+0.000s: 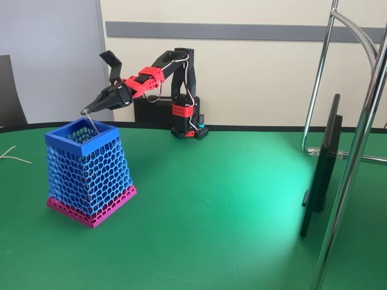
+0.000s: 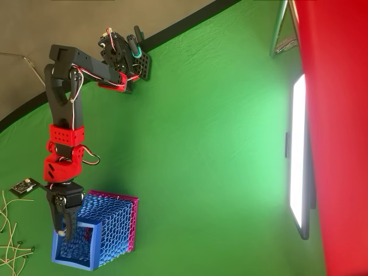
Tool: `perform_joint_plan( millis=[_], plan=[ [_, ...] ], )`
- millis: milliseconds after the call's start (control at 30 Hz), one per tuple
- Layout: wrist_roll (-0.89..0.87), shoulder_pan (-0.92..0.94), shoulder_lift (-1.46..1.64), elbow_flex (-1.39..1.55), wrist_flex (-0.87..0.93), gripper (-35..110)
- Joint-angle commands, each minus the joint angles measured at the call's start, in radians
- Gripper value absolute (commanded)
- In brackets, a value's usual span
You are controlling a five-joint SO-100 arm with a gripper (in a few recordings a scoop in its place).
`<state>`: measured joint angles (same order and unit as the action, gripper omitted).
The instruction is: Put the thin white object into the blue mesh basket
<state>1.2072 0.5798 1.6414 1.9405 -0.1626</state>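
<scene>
Gripper (image 1: 86, 110) sits just above the back left part of the blue mesh basket (image 1: 91, 175) in my fixed view, its tip pointing down and left toward the opening. I read the fingers as opening at the top end of the thin white object (image 1: 92, 125), which hangs from the tip at a slant and drops inside the square rim. Its lower end disappears behind the rim, so I cannot tell whether it touches the mesh wall or floor inside.

From the overhead view the gripper (image 2: 61, 232) is over the basket's open mouth (image 2: 92, 264), near the rim edge closest to the arm. The strand itself is too thin for me to pick out there.

The basket stands upright on the green surface (image 1: 211, 205), its blue honeycomb walls tapering up to the solid rim, the magenta base flat on the cloth. The arm (image 1: 154, 75), red and black, reaches out from its base (image 1: 187, 130) at the far edge of the surface, elbow raised and wrist bent downward.

Loose pale wires (image 1: 13, 157) lie on the surface at the left edge of the fixed view, well apart from the basket. A dark flat screen (image 1: 320, 175) stands edge-on at the right, beside chrome stand tubes (image 1: 357, 151).
</scene>
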Motion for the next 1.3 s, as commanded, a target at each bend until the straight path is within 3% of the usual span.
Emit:
perform_joint_plan(
  millis=[0,700,1267],
  plan=[
    [-0.003,-0.018,0.067,0.018,0.002,30],
    [-0.067,-0.166,0.336,0.351,0.002,33],
    [-0.285,-0.331,0.746,0.781,0.002,34]
  ],
)
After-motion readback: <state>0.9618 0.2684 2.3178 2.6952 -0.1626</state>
